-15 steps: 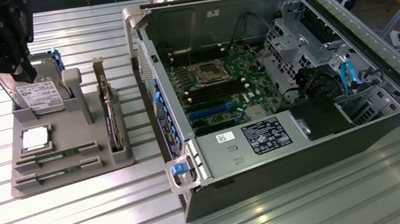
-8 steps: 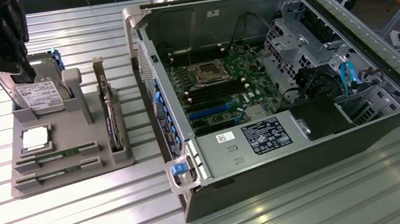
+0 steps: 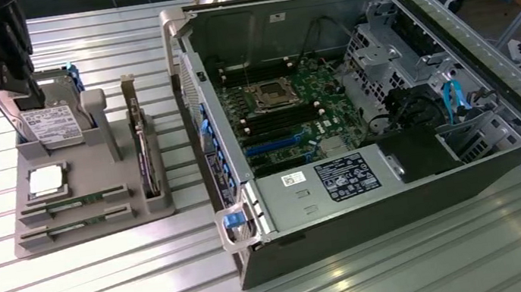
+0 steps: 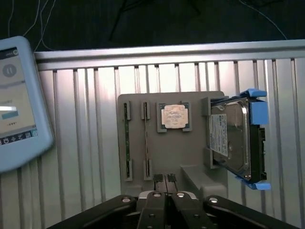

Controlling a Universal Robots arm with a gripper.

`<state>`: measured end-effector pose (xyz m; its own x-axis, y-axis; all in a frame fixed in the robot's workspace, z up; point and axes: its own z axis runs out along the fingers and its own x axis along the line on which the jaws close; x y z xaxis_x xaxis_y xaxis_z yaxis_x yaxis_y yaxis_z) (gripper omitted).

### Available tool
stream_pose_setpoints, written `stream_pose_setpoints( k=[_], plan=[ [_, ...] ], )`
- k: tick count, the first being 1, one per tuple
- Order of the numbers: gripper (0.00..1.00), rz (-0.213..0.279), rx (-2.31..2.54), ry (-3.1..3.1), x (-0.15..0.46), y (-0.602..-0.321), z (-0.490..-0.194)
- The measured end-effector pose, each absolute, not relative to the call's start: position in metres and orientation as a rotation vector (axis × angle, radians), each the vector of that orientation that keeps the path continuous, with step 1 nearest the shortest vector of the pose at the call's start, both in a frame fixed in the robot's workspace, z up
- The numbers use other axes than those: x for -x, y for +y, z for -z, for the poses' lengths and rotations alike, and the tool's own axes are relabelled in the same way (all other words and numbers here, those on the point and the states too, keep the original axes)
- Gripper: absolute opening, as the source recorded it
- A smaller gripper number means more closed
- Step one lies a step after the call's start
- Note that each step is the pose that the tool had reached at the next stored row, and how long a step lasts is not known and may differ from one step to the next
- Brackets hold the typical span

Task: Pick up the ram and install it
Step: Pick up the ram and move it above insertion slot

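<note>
Clenched empty, the claw (image 4: 165,178) hovers near the ram (image 4: 146,139), which looks light, stiff and fragile, best pinched across its thin faces mid-length

The table (image 3: 107,290) is ribbed metal slats with a soft sheen. The holder (image 3: 82,182) is matt grey plastic. The hard drive (image 4: 233,143) is glossy metal in a blue plastic frame (image 4: 256,107).

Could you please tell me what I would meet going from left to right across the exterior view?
ram sticks → upright expansion card → processor socket → blue cables
</note>
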<state>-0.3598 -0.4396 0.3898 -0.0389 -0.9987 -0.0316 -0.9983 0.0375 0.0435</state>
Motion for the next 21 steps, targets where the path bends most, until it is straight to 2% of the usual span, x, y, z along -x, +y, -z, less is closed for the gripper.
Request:
stream_pose_setpoints(
  k=[21],
  plan=[
    [0.10, 0.101, -2.289, -2.163, 0.3600, -0.4395, -0.3898]
  ],
)
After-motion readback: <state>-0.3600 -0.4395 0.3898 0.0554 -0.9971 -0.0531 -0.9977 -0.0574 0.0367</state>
